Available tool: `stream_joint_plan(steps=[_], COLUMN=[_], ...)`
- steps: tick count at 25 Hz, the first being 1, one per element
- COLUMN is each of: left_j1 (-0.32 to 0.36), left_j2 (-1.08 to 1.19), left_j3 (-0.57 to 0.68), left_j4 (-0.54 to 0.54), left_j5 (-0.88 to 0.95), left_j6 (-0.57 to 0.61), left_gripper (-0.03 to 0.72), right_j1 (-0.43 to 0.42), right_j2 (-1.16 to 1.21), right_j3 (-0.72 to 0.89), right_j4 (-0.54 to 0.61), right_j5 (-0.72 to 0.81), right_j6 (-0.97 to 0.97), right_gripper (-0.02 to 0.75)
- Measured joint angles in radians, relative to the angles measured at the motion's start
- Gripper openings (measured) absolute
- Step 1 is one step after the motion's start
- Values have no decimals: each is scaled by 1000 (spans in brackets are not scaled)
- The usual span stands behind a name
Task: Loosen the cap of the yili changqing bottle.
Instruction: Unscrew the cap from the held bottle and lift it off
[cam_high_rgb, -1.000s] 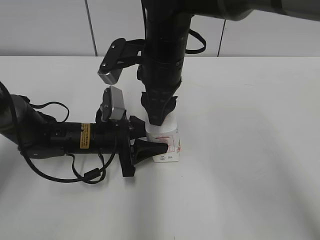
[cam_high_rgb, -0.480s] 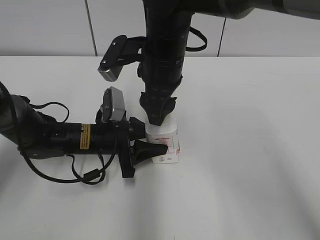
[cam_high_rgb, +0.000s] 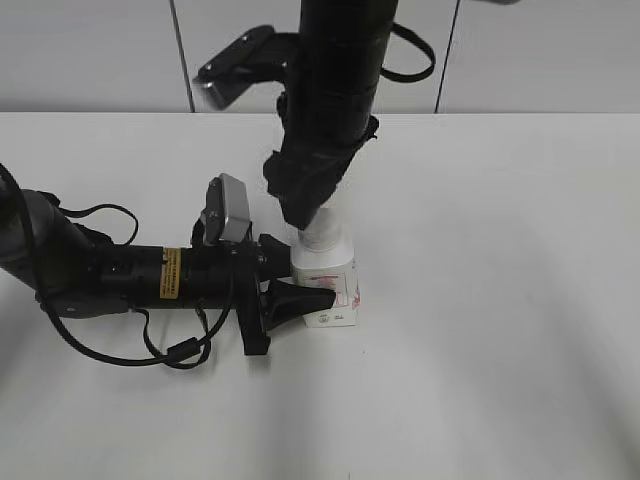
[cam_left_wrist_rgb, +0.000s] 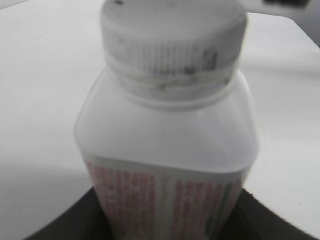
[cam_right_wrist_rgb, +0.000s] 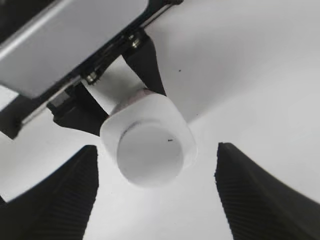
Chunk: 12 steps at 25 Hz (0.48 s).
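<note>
The yili changqing bottle (cam_high_rgb: 328, 285), white with red print on its label, stands upright on the white table. Its white ribbed cap (cam_left_wrist_rgb: 174, 42) sits on the neck and also shows from above in the right wrist view (cam_right_wrist_rgb: 149, 154). My left gripper (cam_high_rgb: 290, 285) lies low along the table and is shut on the bottle's body (cam_left_wrist_rgb: 167, 170). My right gripper (cam_right_wrist_rgb: 156, 187) is open and hangs above the cap, with a dark finger on each side and no contact. In the exterior view the right gripper (cam_high_rgb: 300, 205) is just above the bottle top.
The white table (cam_high_rgb: 500, 300) stretches out to the right and front. A grey panelled wall (cam_high_rgb: 100, 50) stands behind it. The left arm's cables (cam_high_rgb: 170, 350) trail on the table at the left.
My right gripper has let go of the cap, opened and risen off the bottle, so the cap now shows. The left gripper and bottle have not moved.
</note>
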<state>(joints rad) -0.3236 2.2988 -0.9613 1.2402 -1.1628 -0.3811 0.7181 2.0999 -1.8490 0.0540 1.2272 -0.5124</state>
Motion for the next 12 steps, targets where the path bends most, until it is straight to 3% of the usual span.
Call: stream_joint_plan(steps=[9, 12], left_j1=[0, 0], left_j2=[0, 0], left_j3=[0, 0], left_j4=[0, 0], left_j5=[0, 0], left_j6=[0, 0], left_gripper=[331, 331], right_j1=[0, 0], right_j2=[-58, -58], right_j3=[-2, 3], right_j4=[14, 22], right_j5=[0, 0], right_j6=[726, 824], right_gripper=[575, 575])
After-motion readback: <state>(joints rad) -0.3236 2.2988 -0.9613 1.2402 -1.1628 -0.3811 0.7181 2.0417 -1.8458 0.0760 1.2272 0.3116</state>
